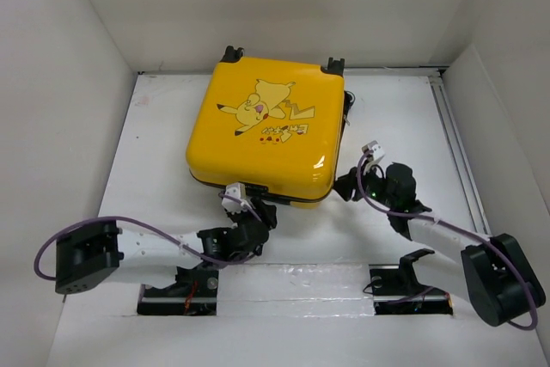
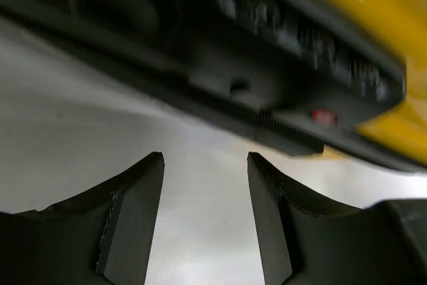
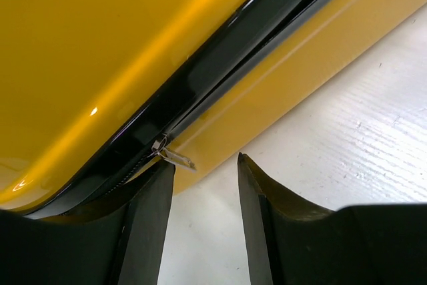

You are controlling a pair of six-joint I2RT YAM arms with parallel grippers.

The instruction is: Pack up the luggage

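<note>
The luggage [image 1: 266,131], a yellow hard-shell suitcase with a Pikachu print, lies flat and closed. It sits near the table's far edge, wheels toward the far side.

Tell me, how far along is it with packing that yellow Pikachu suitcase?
Done, it seems: the yellow Pikachu suitcase lies flat with its lid down. In hand: the right gripper, jaws apart and empty, sits by the zipper pull at the front corner; the left gripper, also open, faces the combination lock. Left: probably zipping it shut; how much is already zipped I cannot tell.
</note>
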